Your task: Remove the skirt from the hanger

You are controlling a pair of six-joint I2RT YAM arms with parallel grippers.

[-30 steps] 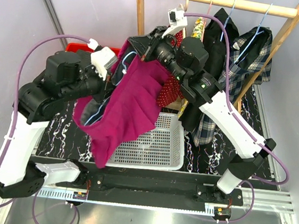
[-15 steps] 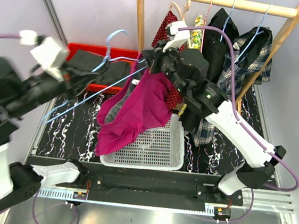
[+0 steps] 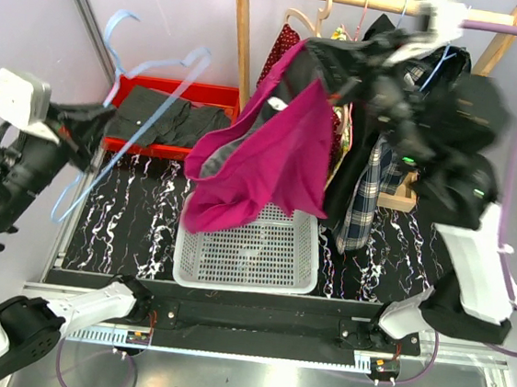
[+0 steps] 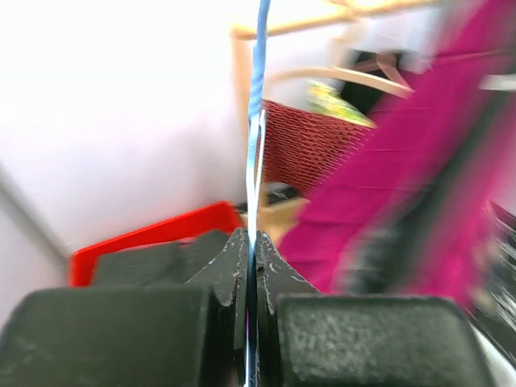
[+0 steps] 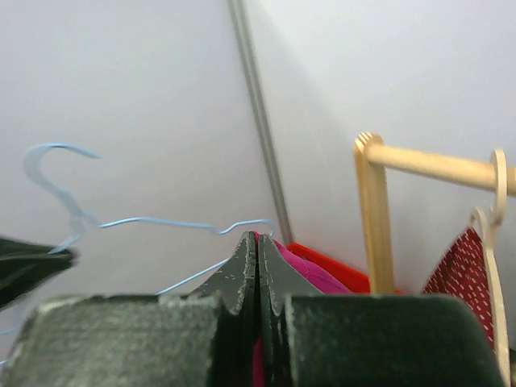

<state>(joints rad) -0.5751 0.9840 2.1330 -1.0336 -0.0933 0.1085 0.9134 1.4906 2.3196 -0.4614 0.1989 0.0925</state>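
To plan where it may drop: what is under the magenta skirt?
Under the magenta skirt stands the white basket, empty where visible. The skirt covers its far rim, so that part cannot be seen.

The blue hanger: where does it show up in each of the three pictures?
Top external: blue hanger slanting at upper left, clear of the skirt.
Left wrist: upright wire at centre, pinched between the fingers.
Right wrist: thin outline at left.
Shared landmark: the wooden rack.
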